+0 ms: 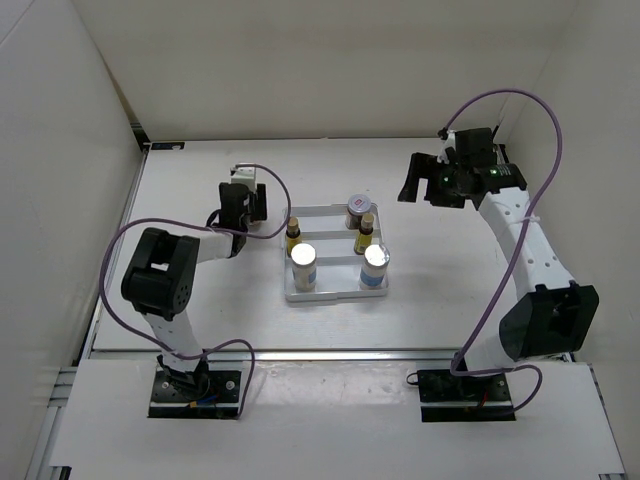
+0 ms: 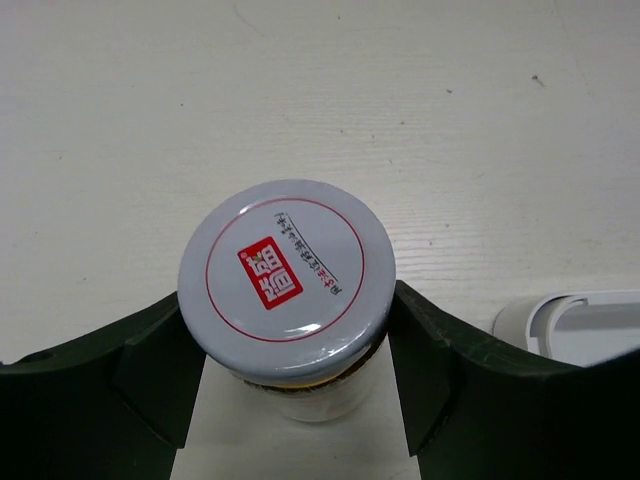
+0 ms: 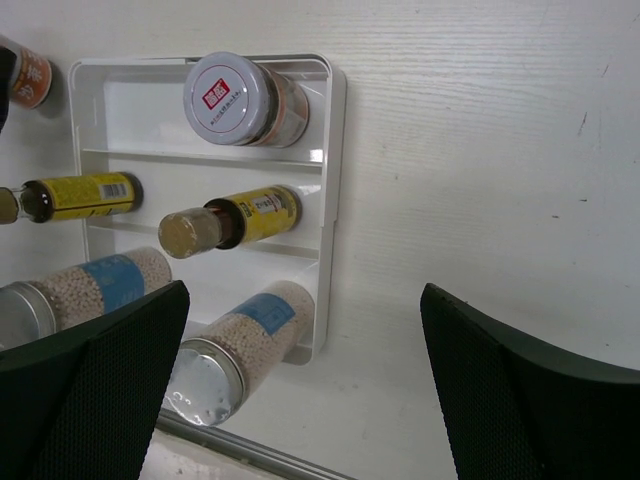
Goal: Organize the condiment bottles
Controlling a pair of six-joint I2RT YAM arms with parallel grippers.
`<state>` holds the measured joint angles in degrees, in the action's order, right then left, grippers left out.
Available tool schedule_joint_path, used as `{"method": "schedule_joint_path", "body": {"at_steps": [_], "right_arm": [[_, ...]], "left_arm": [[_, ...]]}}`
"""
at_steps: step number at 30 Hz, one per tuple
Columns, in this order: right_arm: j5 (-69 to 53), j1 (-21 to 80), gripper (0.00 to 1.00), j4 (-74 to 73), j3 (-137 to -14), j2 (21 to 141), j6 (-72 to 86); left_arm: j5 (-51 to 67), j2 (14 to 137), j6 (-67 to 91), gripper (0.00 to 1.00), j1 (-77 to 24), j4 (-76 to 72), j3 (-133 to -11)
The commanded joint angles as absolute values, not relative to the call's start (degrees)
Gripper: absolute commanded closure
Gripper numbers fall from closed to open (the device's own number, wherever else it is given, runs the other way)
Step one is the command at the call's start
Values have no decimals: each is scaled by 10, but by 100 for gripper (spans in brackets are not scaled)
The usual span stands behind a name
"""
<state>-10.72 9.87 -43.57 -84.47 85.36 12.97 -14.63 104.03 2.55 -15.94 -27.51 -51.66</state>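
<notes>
1. Left gripper (image 2: 290,345) is partly closed on an upright jar (image 2: 287,272), its fingers (image 2: 150,370) touching both sides of the pale lid, just left of the tray (image 1: 336,296).
2. By the look of it, the tray's bare far-left slot (image 1: 316,216) lies to this gripper's right, beside the other jar (image 1: 358,208); the left arm is the nearer one.
3. Right gripper (image 1: 418,185) hangs wide open and empty, well to the right of the tray.
</notes>
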Motion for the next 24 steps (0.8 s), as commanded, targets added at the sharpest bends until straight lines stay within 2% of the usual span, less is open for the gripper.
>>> {"method": "schedule_joint_path", "body": {"at_steps": [1, 2, 3, 4, 10, 15, 16, 24], "right_arm": [[-125, 97, 0, -436, -832, 817, 130], [-125, 97, 0, -436, -832, 810, 130], [-125, 97, 0, -436, -827, 809, 130], [-125, 97, 0, -436, -822, 803, 130], [-125, 97, 0, -436, -817, 793, 135], [-125, 97, 0, -436, -822, 793, 141], [-125, 97, 0, -436, -822, 793, 141], [-130, 97, 0, -436, -804, 787, 141]], "left_arm": [[-172, 962, 22, 21, -162, -345, -516], [-180, 962, 17, 17, -162, -345, -516], [-180, 955, 17, 5, -162, -345, -516], [-180, 948, 17, 0, -162, -345, -516], [-180, 921, 11, 0, -162, -300, -540], [-104, 934, 31, 0, -146, -115, -651], [-72, 942, 36, 0, -146, -38, -671], [-55, 1026, 77, 0, -132, 186, -804]]}}
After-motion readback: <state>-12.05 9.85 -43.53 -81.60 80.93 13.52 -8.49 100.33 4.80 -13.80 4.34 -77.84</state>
